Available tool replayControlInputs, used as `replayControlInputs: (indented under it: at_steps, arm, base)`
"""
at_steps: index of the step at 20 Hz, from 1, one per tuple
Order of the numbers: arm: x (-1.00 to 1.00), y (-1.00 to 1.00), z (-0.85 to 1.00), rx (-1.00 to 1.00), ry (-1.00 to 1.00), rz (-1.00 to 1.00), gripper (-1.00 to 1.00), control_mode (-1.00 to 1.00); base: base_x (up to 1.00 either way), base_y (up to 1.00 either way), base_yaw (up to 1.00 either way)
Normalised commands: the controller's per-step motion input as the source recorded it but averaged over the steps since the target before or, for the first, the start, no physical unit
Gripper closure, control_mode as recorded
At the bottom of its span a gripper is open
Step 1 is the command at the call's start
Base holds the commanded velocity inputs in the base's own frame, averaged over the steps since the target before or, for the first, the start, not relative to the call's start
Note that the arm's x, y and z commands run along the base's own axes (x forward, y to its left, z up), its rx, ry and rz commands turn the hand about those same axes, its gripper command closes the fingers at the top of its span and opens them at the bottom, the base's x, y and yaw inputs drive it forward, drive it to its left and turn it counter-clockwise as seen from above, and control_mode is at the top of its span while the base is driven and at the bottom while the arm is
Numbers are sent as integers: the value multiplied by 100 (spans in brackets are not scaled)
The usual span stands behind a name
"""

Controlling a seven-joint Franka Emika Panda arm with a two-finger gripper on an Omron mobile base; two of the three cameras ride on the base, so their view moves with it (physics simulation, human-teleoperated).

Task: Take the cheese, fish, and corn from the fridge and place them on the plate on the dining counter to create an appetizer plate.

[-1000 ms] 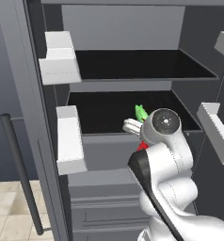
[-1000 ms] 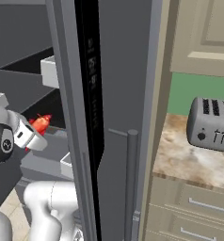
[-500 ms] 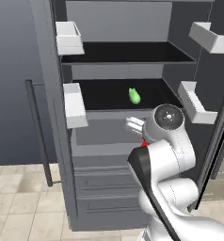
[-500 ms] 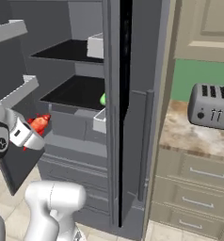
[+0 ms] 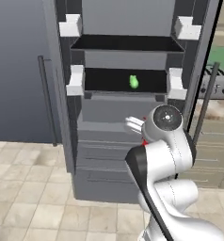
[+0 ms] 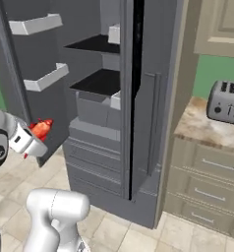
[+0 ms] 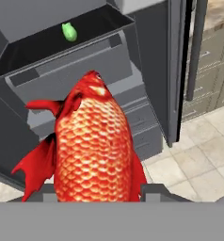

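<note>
Fridge (image 5: 118, 155) stands open; corn (image 5: 134, 82) lies on its lower black shelf. In front of the fridge, the tool (image 6: 34, 135) pinches the fish (image 7: 92, 150), clear of the shelves. Toaster (image 6: 228, 102) sits on the counter (image 6: 207, 129) at right.

No readable text, labels, numbers or signs anywhere in these views.
</note>
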Motion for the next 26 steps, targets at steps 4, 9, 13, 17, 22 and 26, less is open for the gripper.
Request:
replayControlInputs:
  at_steps: [4,9,13,17,22,26]
  arm:
    - [0,0,0,0,0,0,100,100]
    - [0,0,0,0,0,0,100,100]
    - [0,0,0,0,0,0,100,100]
    - [0,0,0,0,0,0,100,100]
    - [0,0,0,0,0,0,100,100]
    - [0,0,0,0,0,0,100,100]
  base:
    - [-67,-81,38]
    - [-85,-93,22]
    - [-93,-82,19]
    - [-100,-84,21]
    - [-100,-74,18]
    - [-100,-12,15]
